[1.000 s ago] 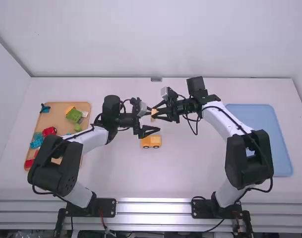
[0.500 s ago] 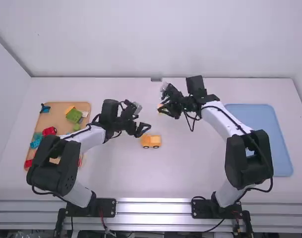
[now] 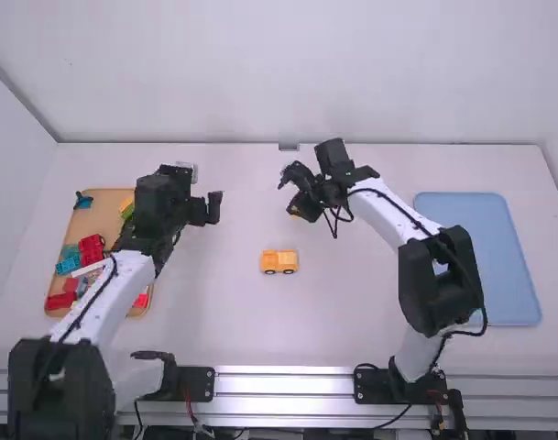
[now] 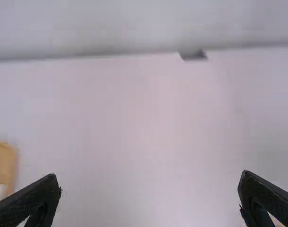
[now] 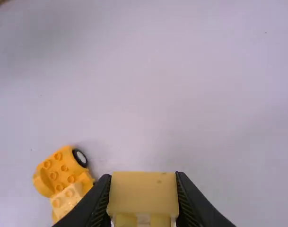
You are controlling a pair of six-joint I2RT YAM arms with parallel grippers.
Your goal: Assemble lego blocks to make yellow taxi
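Above the table, beyond the car, my right gripper point(image 3: 298, 207) points down; in the right wrist view this gripper point(image 5: 143, 182) is shut on a yellow block point(image 5: 143, 196). The yellow car base point(image 3: 279, 262) sits on its wheels mid-table, nearer the robot than that gripper. The right wrist view has the car base point(image 5: 62, 171) at lower left, with studs, one wheel and a paler block part on it. My left gripper point(image 3: 205, 209) is off to the left, near the parts tray; its wide-open fingers hold nothing in the left wrist view, where the gripper point(image 4: 150, 182) spans bare table.
An orange tray point(image 3: 109, 203) with red, blue and green blocks lies at the left, partly under the left arm. A blue tray point(image 3: 485, 247) lies at the right. A small grey fixture point(image 3: 289, 147) is at the table's back edge.
My left gripper has moved away from the right one, leftward toward the orange tray. The right gripper has turned downward and lowered slightly, keeping the yellow block. The car base has stayed put.
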